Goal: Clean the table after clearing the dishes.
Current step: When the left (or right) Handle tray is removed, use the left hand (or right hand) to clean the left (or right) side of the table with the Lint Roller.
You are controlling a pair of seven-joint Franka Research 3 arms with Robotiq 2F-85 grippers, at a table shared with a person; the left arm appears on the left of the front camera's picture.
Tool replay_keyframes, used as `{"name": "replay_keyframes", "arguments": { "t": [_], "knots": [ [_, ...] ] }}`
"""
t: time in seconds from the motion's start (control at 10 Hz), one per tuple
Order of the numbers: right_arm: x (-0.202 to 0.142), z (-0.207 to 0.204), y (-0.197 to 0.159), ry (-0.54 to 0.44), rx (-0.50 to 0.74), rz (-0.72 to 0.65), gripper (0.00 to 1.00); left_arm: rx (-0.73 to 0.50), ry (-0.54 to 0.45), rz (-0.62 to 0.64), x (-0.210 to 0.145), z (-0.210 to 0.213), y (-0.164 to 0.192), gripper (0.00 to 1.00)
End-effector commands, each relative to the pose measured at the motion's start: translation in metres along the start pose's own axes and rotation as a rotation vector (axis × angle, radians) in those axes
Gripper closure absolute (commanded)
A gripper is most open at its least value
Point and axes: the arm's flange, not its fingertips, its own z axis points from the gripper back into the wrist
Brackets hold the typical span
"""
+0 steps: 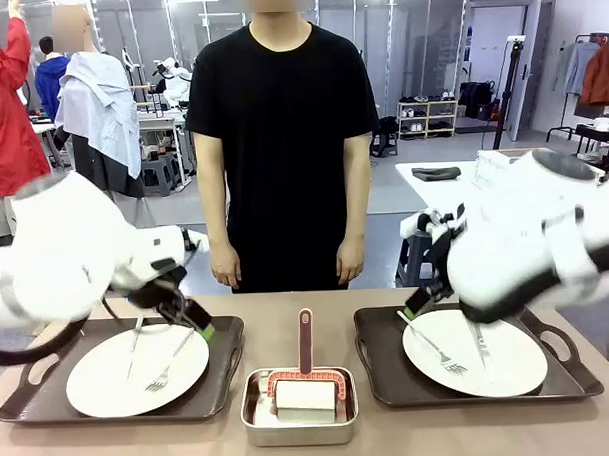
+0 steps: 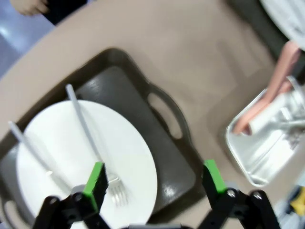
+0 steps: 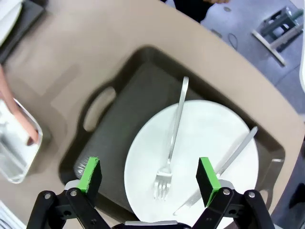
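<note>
1. Desk (image 1: 142, 444) — beige top; steel pan (image 1: 253, 428) at centre.
2. Left tray (image 1: 224, 341) at 9 o'clock of the pan, bearing left plate (image 1: 100, 380); right tray (image 1: 375, 371) at 3 o'clock, bearing right plate (image 1: 499, 366). A fork (image 3: 172, 129) and knife (image 3: 233, 150) lie loose on each.
3. Left hand (image 2: 153, 176) — wide, holding nothing, above its plate's inner edge.
4. Right hand (image 3: 148, 175): wide, empty, over its plate's edge.
5. Handling, judged: trays stiff; plates breakable, slippery; cutlery may slide. Grip a tray handle, keep level.

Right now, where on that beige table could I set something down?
The beige table is bare between the dark brown left tray and right tray, beyond the small steel pan, and along the near edge. Both trays are crowded by white plates.
</note>
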Motion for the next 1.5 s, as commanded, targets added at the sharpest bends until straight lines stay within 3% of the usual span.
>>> {"name": "replay_keyframes", "arguments": {
  "t": [0.0, 0.2, 0.3, 0.6, 0.8, 1.0, 1.4],
  "knots": [
    [0.034, 0.023, -0.038, 0.005, 0.150, -0.004, 0.00, -0.133, 0.008, 0.023, 0.028, 0.032, 0.047, 0.00],
    [0.061, 0.048, -0.067, -0.052, 0.360, -0.058, 0.00, -0.346, -0.052, 0.009, 0.049, 0.061, 0.081, 0.00],
    [0.062, 0.061, -0.096, -0.123, 0.525, -0.157, 0.00, -0.468, -0.137, 0.058, 0.047, 0.076, 0.109, 0.00],
    [0.000, 0.073, -0.180, -0.277, 0.739, -0.492, 0.00, -0.647, -0.357, 0.257, -0.004, 0.098, 0.184, 0.00],
    [-0.073, 0.074, -0.230, -0.361, 0.750, -0.720, 0.00, -0.665, -0.458, 0.401, -0.066, 0.101, 0.229, 0.00],
    [-0.143, 0.095, -0.273, -0.423, 0.667, -0.898, 0.00, -0.627, -0.528, 0.552, -0.128, 0.108, 0.264, 0.00],
    [-0.268, 0.145, -0.319, -0.509, 0.500, -1.163, 0.00, -0.413, -0.578, 0.764, -0.253, 0.164, 0.306, 0.00]
  ]
}}
